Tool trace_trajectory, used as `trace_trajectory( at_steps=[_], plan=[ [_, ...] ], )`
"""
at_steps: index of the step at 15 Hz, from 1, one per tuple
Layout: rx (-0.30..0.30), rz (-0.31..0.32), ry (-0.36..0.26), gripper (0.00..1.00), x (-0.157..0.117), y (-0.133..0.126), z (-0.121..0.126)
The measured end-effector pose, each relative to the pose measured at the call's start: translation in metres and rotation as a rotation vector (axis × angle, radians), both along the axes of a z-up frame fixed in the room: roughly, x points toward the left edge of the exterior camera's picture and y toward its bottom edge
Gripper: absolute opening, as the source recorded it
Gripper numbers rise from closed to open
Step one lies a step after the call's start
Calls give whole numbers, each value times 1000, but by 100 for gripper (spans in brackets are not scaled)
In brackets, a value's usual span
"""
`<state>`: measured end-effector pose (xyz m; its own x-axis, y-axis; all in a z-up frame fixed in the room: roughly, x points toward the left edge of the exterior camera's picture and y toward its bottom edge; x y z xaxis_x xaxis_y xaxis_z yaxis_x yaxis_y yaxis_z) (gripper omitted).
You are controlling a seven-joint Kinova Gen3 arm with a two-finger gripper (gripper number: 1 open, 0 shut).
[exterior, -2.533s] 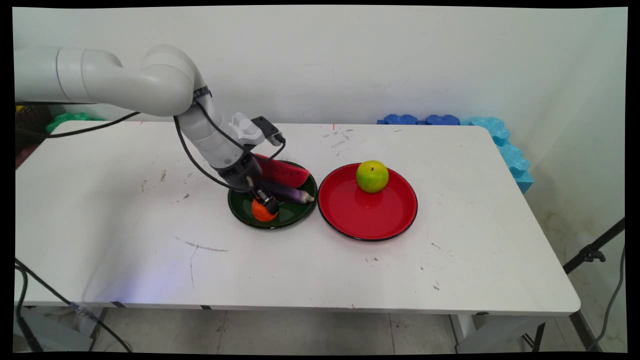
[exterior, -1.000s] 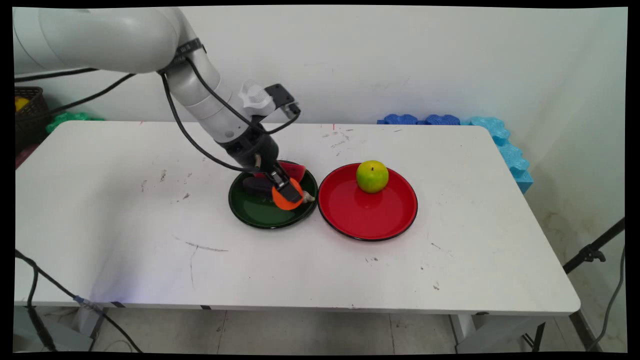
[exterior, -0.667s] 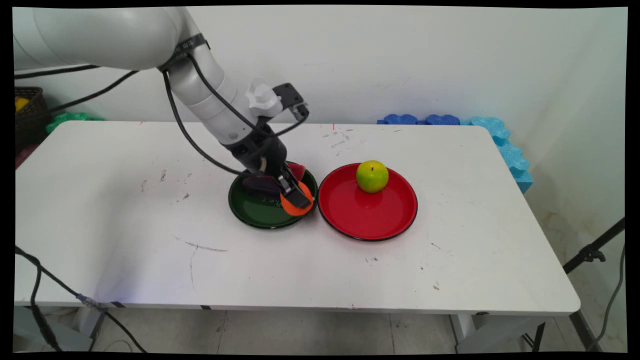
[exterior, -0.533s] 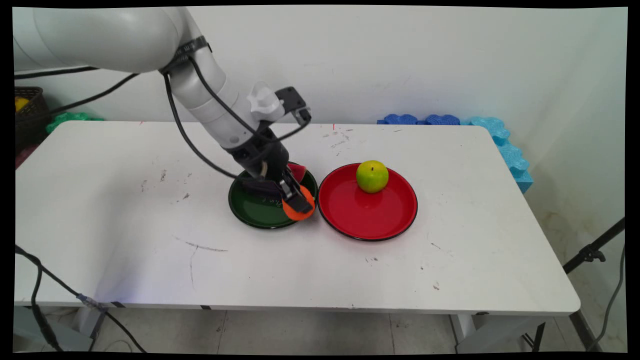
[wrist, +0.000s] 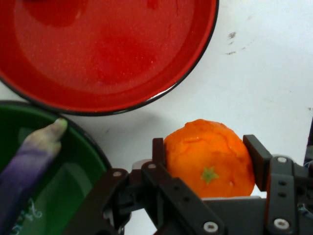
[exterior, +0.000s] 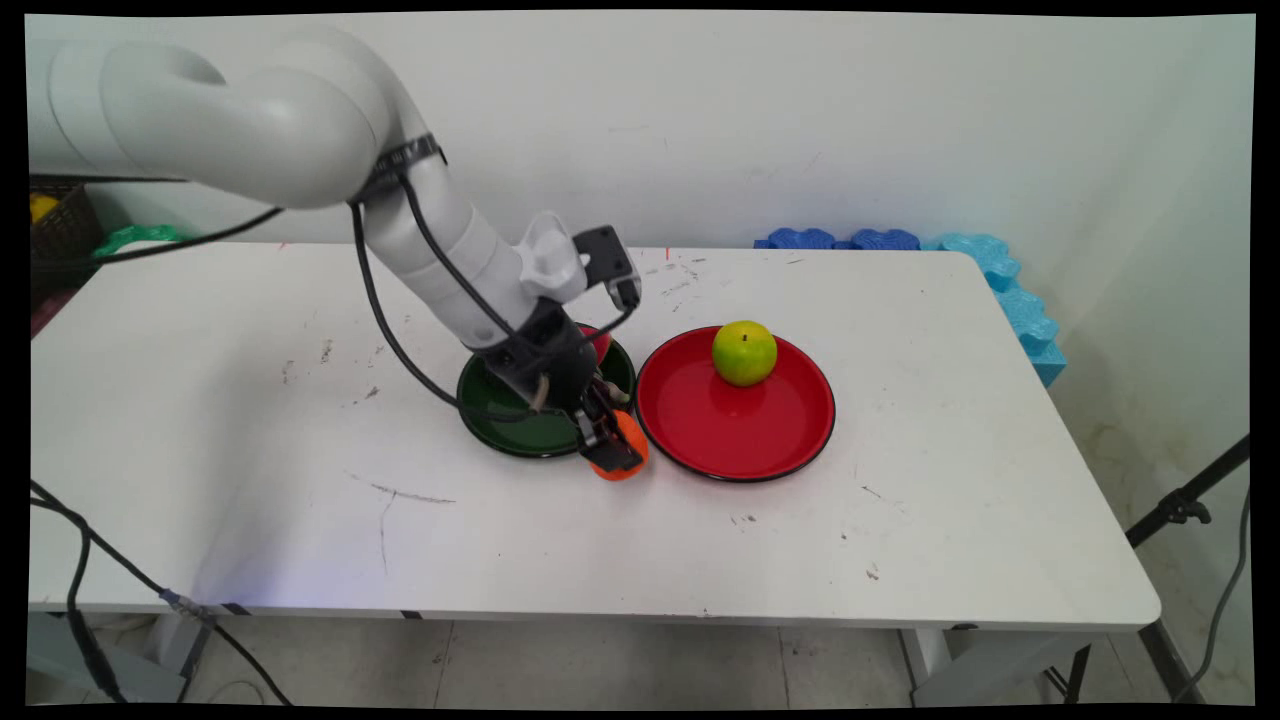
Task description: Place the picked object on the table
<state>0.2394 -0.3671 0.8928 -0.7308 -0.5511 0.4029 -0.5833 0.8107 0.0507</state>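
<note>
The jaws of the gripper (exterior: 612,452) are closed on the orange (wrist: 210,159), 1 finger (wrist: 255,152) on each side of the fruit. The orange is above the bare white worktop (exterior: 300,480), in the narrow gap between the green plate (exterior: 500,432) and the red plate (exterior: 735,440), near both rims. On the green plate lies a purple eggplant (wrist: 27,166). A green apple (exterior: 744,352) sits at the back of the red plate.
</note>
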Motion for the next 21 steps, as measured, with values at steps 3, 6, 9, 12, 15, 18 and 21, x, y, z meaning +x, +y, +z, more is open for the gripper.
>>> trace_trajectory(
  at_steps=[3,6,9,12,15,18,21],
  plan=[
    [-19,-36,5,0,-3,1,-14],
    [-32,-61,6,0,-5,1,-23],
    [-41,-83,5,0,-4,2,-31],
    [-48,-103,3,0,-4,2,-38],
    [-52,-118,1,0,-3,3,-43],
    [-57,-129,2,0,-2,4,-46],
    [-62,-140,5,100,-2,5,-49]
  ],
)
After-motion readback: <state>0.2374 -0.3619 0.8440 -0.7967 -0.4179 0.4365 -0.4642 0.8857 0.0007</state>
